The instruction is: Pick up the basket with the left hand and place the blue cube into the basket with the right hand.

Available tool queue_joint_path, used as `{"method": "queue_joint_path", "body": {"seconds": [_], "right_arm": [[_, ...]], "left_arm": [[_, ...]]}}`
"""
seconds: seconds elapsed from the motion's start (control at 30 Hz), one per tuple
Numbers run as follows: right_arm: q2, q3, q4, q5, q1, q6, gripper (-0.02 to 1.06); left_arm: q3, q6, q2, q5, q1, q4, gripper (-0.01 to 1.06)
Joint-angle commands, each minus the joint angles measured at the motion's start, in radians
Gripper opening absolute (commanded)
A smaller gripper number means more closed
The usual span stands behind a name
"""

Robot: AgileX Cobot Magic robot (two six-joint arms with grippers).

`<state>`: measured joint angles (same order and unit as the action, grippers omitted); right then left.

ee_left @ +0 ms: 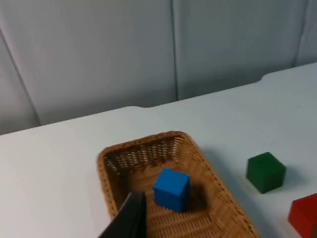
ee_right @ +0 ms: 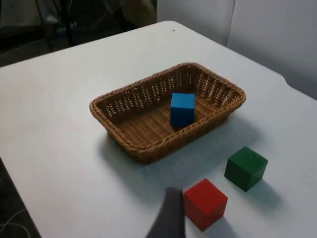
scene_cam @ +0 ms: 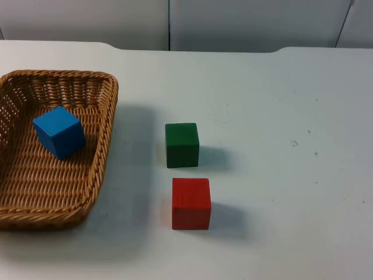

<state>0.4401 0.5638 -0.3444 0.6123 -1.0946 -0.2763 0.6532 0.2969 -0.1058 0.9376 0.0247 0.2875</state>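
Of either gripper's jaws I could not tell the state: one black fingertip of the left gripper [ee_left: 130,218] stood above the near end of the basket [scene_cam: 105,122], and one of the right gripper [ee_right: 171,215] hung over the table [scene_cam: 274,175] just beside the red cube [scene_cam: 191,203], each gripping nothing that could be seen.

The wicker basket sat at the top view's left edge, flat on the top. The blue cube [scene_cam: 59,132] lay inside it, tilted, toward the back and clear of the walls. The green cube [scene_cam: 182,144] stood near the middle of the table, just right of the basket, with the red one close in front of it, the two apart.

By my judgement the placing was done and both arms were clear. If the basket was yet to be lifted, the left gripper would do best to take the rim on the end nearest it, pinching the wall squarely and raising it level so the cube did not slide. The right arm should keep wide of the red and green cubes.
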Motion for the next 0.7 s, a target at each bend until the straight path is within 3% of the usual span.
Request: {"method": "queue_joint_path", "body": {"seconds": [0.0, 0.17, 0.27, 0.37, 0.67], "right_arm": [[-0.072, -0.006, 0.044, 0.092, 0.004, 0.034, 0.74], [-0.208, -0.006, 0.164, 0.192, 0.004, 0.127, 0.74], [-0.277, -0.006, 0.175, 0.244, 0.004, 0.123, 0.74], [-0.362, -0.006, 0.175, 0.357, 0.004, 0.123, 0.74], [-0.440, -0.006, 0.166, 0.470, 0.004, 0.131, 0.74]], "left_arm": [[-0.003, -0.072, 0.055, 0.022, 0.006, -0.090, 1.05], [-0.003, -0.172, 0.106, 0.132, 0.006, -0.140, 1.05], [-0.003, -0.200, 0.106, 0.194, 0.006, -0.148, 1.05], [-0.003, -0.203, 0.106, 0.261, 0.006, -0.184, 1.05], [-0.003, -0.229, 0.106, 0.283, 0.006, -0.280, 1.05]]}}
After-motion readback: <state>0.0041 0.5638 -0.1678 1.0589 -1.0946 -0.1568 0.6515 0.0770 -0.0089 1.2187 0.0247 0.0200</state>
